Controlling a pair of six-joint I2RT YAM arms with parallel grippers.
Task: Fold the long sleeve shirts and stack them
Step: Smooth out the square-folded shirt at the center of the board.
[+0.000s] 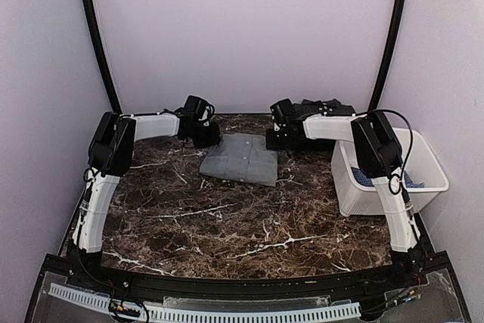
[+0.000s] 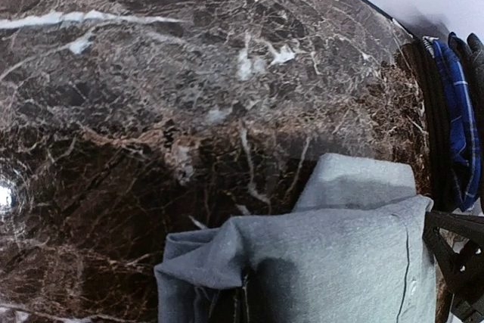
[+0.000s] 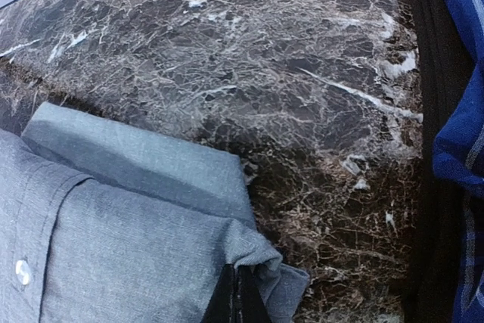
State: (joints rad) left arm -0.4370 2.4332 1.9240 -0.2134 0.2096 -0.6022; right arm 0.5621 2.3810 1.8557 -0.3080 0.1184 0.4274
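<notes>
Both arms are stretching toward 12 o'clock. The left gripper (image 1: 206, 137) and right gripper (image 3: 237, 299) are pinching the grey shirt's (image 1: 240, 158) 11 and 1 o'clock corners.

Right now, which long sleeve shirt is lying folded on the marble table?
The plain mid-grey button-front cloth shirt, flat on the dark marble table. The blue white-dotted cloth shirt lies instead inside the white plastic tub on the right.

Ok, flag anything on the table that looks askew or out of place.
The folded grey shirt lies slightly skewed on the marble table, and its corner at the right pincer is bunched up, not flat. Nothing looks spilled or damaged.
</notes>
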